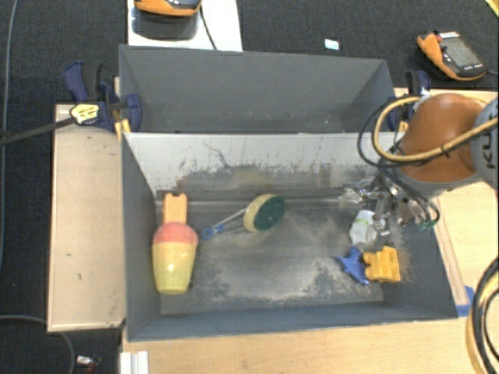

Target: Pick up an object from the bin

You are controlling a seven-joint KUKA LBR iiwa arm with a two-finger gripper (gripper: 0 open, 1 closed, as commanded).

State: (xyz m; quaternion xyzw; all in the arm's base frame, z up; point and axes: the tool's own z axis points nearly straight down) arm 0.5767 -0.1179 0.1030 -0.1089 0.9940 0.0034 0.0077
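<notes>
pincer (376, 223) hangs low just beside a yellow block (383, 264) at the bin (421, 248) 's right wall, handy for picking; its spread i cannot tell.

We find the widest bare floor of the bin (273, 279) across the centre and lower centre of the frame. At the left, the yellow-and-pink toy (173, 249) lies along the left wall and closes that side. Above centre, the dish brush (261, 213) lies near the back wall. Its blue handle slants down-left toward the toy, leaving a narrow gap between them. At the right, the gripper (377, 223) and its orange-covered wrist (440, 139) take up that side. Just below them a yellow block (383, 265) and a blue piece (355, 265) lie together. A small pale thing (362, 229) beside the gripper may be a further obstacle, though we cannot make it out.
</notes>
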